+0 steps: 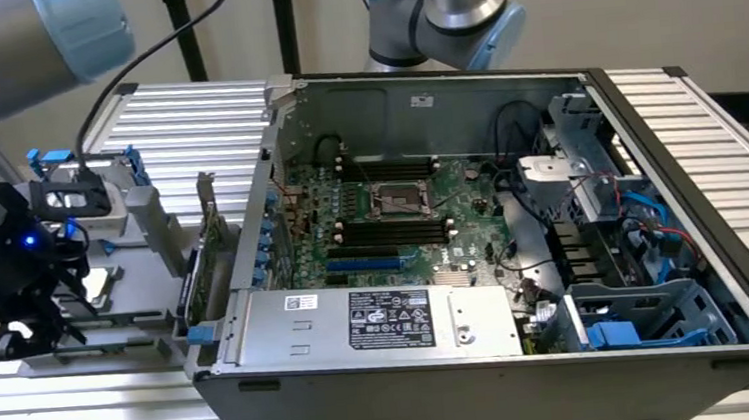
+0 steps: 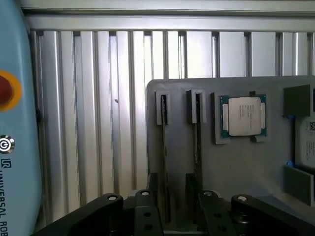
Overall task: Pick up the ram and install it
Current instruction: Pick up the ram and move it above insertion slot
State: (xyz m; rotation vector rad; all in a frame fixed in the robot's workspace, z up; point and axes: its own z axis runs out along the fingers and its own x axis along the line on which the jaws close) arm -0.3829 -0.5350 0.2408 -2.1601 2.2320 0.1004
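Two ram sticks stand on edge in slots of a grey parts tray (image 2: 246, 167). One ram stick (image 2: 164, 147) runs down between my black fingertips (image 2: 150, 199); the other (image 2: 196, 142) lies just beside them. My gripper (image 2: 172, 209) hangs over the tray, open, its jaws straddling the first stick without visibly touching it. In the exterior view my gripper (image 1: 16, 328) is low over the tray (image 1: 153, 288), on the exterior view's left of the open computer case (image 1: 494, 361). The motherboard's black memory slots (image 1: 390, 232) lie inside the case.
A processor chip (image 2: 242, 116) sits in a tray pocket beside the sticks. A taller green card (image 1: 212, 248) stands between tray and case. A light-blue device with a red button (image 2: 10, 123) lies on the ribbed table. A second arm (image 1: 446, 14) stands behind the case.
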